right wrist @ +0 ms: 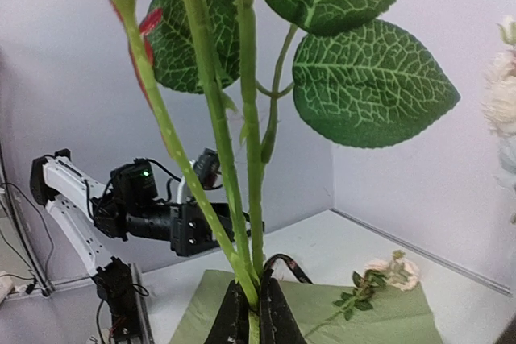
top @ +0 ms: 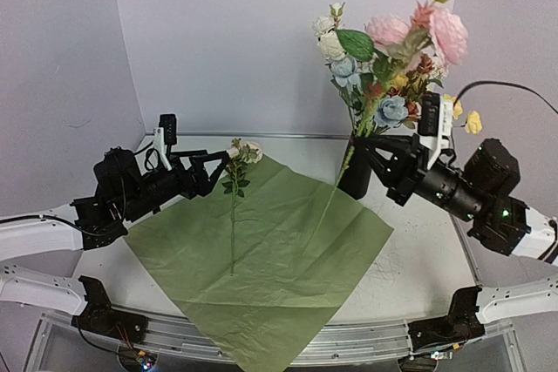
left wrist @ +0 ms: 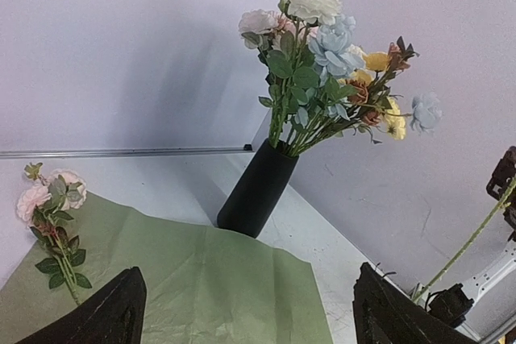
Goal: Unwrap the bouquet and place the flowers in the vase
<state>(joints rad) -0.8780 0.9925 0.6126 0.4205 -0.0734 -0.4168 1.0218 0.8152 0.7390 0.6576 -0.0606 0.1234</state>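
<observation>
Right tool [right wrist: 251,300] pinches flower stems [right wrist: 248,118] (near the vase [top: 356,179]), while left tool [left wrist: 250,316] stands spread wide.

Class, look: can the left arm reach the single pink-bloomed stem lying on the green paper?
Probably yes. The left gripper is open, empty and close beside the pink-bloomed green stem, which lies alone on the flat green paper sheet with nothing covering it.

On your white table [top: 418,259], a green paper sheet [top: 288,267] lay spread flat, one corner hanging over the near edge. The black vase [top: 356,179] stood at the sheet's far right border. A loose flower stem [top: 233,215] lay along the sheet, blooms toward the far edge.
</observation>
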